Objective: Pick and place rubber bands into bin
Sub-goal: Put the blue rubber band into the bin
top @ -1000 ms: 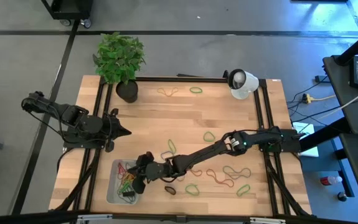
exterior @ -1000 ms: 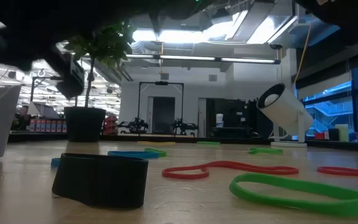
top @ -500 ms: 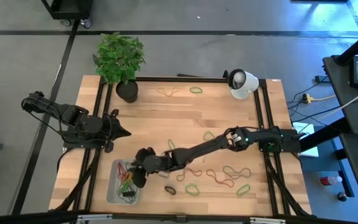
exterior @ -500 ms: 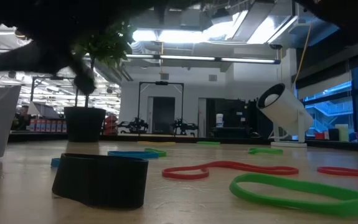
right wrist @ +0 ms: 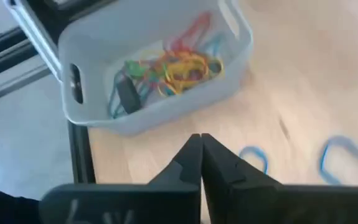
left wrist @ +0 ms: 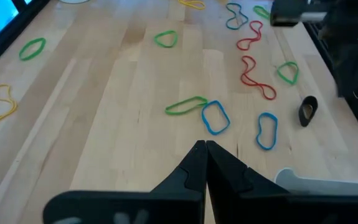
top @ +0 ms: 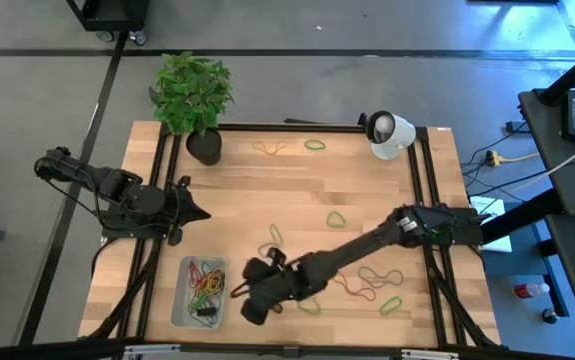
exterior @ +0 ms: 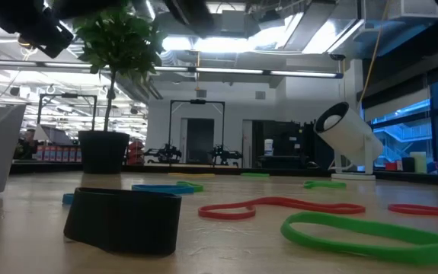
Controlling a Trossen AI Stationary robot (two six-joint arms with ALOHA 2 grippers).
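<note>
With fingers pressed together and empty, the right hand (top: pixel 252 308) hangs beside the bin (top: pixel 181 300) (already holding bands); it should spread before dropping squarely over one loose band (top: pixel 310 306) on the table (top: pixel 267 190).

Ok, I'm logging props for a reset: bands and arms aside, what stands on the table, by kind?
Plant: 1
Bin: 1
White device: 1
Total: 3
</note>
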